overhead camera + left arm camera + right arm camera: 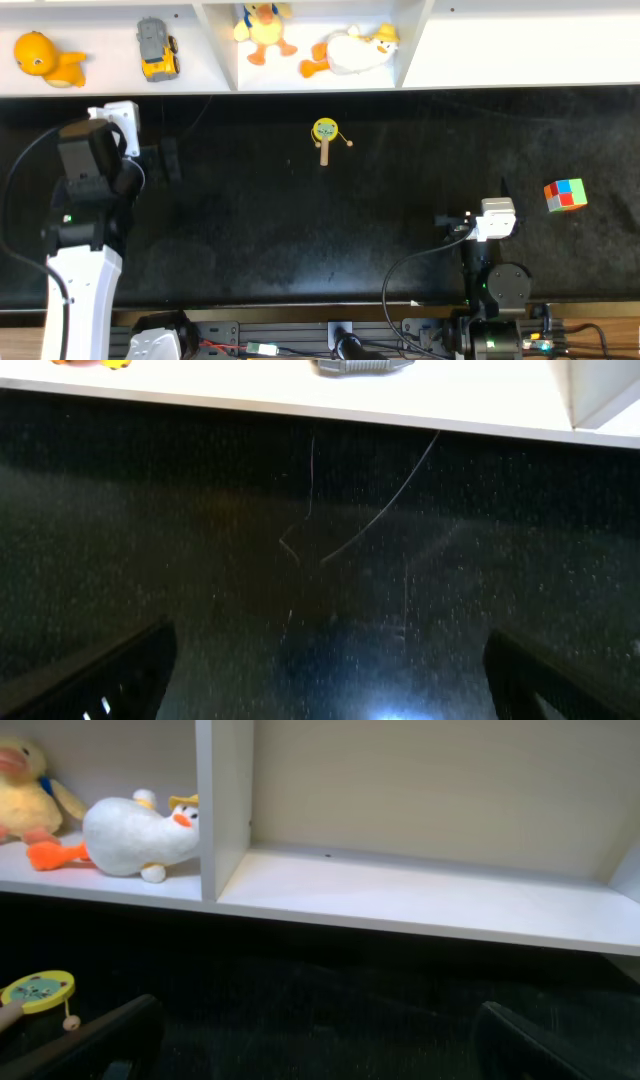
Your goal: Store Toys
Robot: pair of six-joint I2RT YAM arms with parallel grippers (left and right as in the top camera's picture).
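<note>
On the black table (250, 230) two toys lie outside the shelf (220, 75). A small drum (325, 133) on a wooden stick lies at 12 o'clock from the table's middle, near the shelf edge, with its stick pointing toward the arms. Its yellow-green face carries a print too small to read. A many-coloured cube (565, 195) sits at 3 o'clock, well apart from the drum.

The shelf runs along the table's far side. Its left bay holds an orange duck (45, 58) and, at that duck's 3 o'clock, a yellow-grey truck (157, 48). The middle bay holds a yellow duck (264, 30) and a white duck (350, 50) lying on its side.

The left claw (328, 638) hangs at 10 o'clock over scratched bare table. Its fingers are spread wide and grip nothing, and it faces the shelf edge below the truck.

The right claw (318, 1010) is at 4 o'clock, between the drum and the cube. It is likewise spread wide with nothing in it.
</note>
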